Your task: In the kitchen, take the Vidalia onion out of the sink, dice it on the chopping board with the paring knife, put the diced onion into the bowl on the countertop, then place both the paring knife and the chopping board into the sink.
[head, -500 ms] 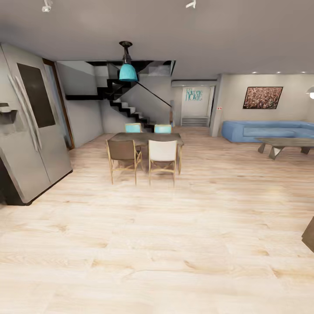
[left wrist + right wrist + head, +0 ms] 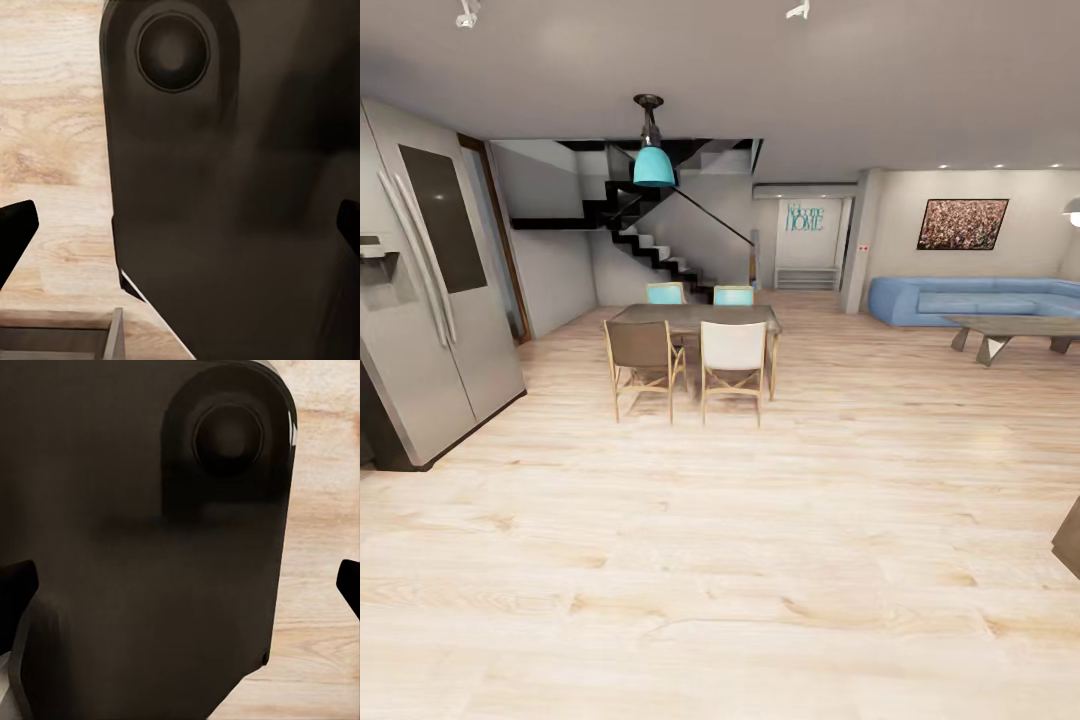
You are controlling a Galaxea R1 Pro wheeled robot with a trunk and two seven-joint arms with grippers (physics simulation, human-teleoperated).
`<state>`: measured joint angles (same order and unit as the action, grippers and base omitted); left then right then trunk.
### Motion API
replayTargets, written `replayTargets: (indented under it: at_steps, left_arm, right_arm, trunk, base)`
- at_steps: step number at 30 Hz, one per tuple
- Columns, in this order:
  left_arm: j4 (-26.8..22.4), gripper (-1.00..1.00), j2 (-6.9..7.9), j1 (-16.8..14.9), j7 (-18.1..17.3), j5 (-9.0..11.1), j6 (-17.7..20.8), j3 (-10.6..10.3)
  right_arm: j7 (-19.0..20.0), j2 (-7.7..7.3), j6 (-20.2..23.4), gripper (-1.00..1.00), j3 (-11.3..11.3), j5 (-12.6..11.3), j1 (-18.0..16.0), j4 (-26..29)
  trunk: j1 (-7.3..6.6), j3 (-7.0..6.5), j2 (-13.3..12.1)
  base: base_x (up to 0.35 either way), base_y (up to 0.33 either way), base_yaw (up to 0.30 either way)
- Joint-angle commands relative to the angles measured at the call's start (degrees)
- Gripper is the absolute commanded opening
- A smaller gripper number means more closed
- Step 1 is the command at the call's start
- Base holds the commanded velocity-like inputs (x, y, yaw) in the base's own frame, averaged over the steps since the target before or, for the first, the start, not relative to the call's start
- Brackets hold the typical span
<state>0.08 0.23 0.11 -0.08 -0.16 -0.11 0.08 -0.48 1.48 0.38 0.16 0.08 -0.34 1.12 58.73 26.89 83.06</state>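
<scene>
the kitchen is yet to be reached: a dining table (image 2: 695, 318) and fridge (image 2: 430, 290) are faced. both grippers (image 2: 180, 232) (image 2: 184, 592) are spread, empty; a turn towards the sink is judged needed.

You're in an open-plan home: a steel fridge (image 2: 430, 300) at the left, a dining table (image 2: 695, 318) with chairs (image 2: 733, 360), stairs (image 2: 650, 245) behind, a blue sofa (image 2: 970, 298) and pale wood floor (image 2: 760, 560).
</scene>
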Motion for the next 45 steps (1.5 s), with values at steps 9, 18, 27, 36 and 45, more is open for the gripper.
replayTargets:
  at_steps: [9,18,27,36,45]
  left_arm:
    - [0.0,1.0,0.03,0.0,0.0,0.0,-0.1,0.0]
    - [0.0,1.0,0.03,0.0,0.0,0.0,-0.1,0.0]
    - [0.0,1.0,0.03,0.0,0.0,0.0,-0.1,0.0]
    - [0.0,1.0,0.03,0.0,0.0,0.0,-0.1,0.0]
    - [0.0,1.0,0.03,0.0,0.0,0.0,-0.1,0.0]
  right_arm:
    - [0.0,0.01,-0.7,1.0,-0.1,0.0,0.0,0.1]
    - [0.0,0.01,-3.6,1.0,-0.2,0.0,0.0,0.8]
    - [0.0,0.01,-15.6,1.0,-0.2,0.0,0.0,0.8]
    - [0.0,0.01,-15.8,1.0,-0.2,0.0,0.0,0.8]
    - [0.0,0.01,-15.8,1.0,-0.2,0.0,0.0,0.8]
  trunk:
    - [0.0,0.04,0.0]
    - [0.0,0.04,0.0]
    - [0.0,0.04,0.0]
    - [0.0,0.04,0.0]
    - [0.0,0.04,0.0]
  base:
    - [0.0,0.0,0.0]
    - [0.0,0.0,0.0]
    - [0.0,0.0,0.0]
    - [0.0,0.0,0.0]
    - [0.0,0.0,0.0]
